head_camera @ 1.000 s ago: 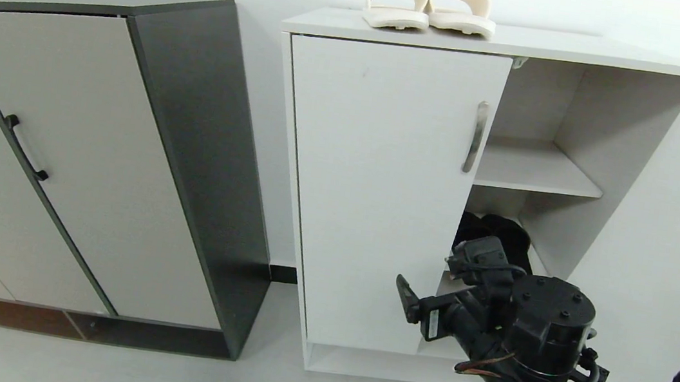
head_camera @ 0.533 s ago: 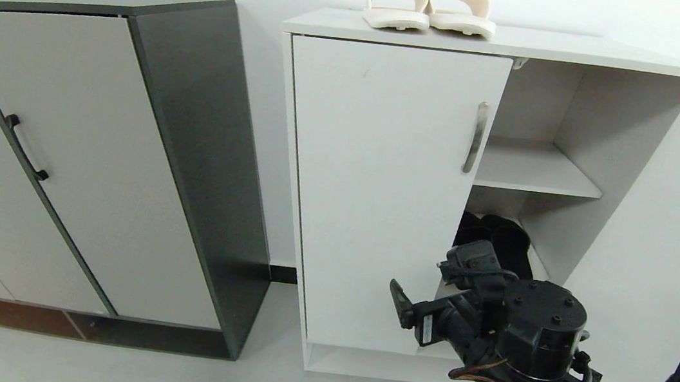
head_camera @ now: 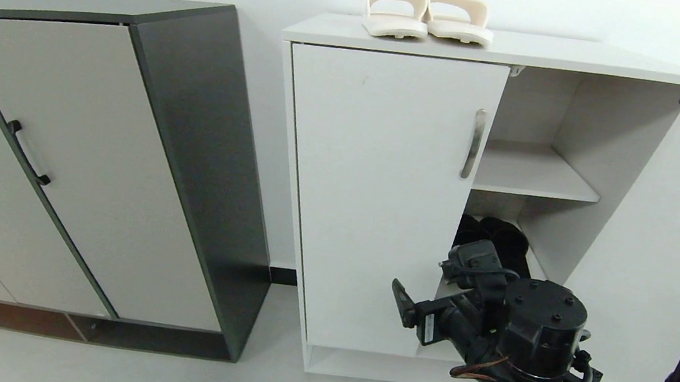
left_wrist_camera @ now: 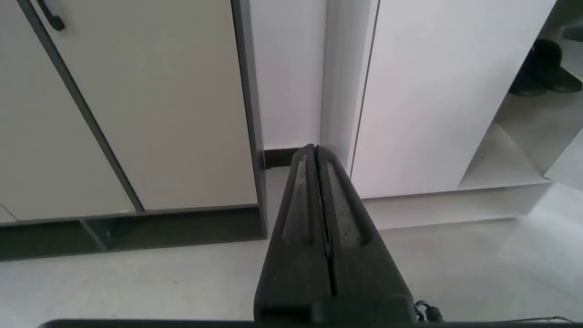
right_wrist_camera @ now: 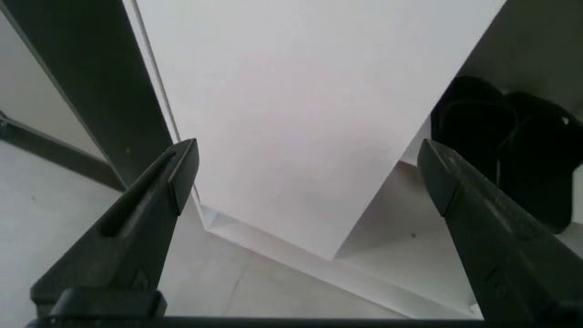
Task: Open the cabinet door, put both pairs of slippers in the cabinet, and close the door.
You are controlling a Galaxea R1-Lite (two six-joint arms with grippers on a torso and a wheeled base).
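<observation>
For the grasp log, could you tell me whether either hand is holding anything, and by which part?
Nothing is held: the right hand is open and empty, the left hand shut on nothing.

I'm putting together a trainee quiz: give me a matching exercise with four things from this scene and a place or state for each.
Things:
1. pair of cream open-toe slippers
2. pair of black slippers
3. left claw
4. right claw

Places or states:
A. shut
B. open wide
C. on top of the white cabinet
D. in the white cabinet's lower compartment

Pairs: 1-C, 2-D, 3-A, 4-B
</observation>
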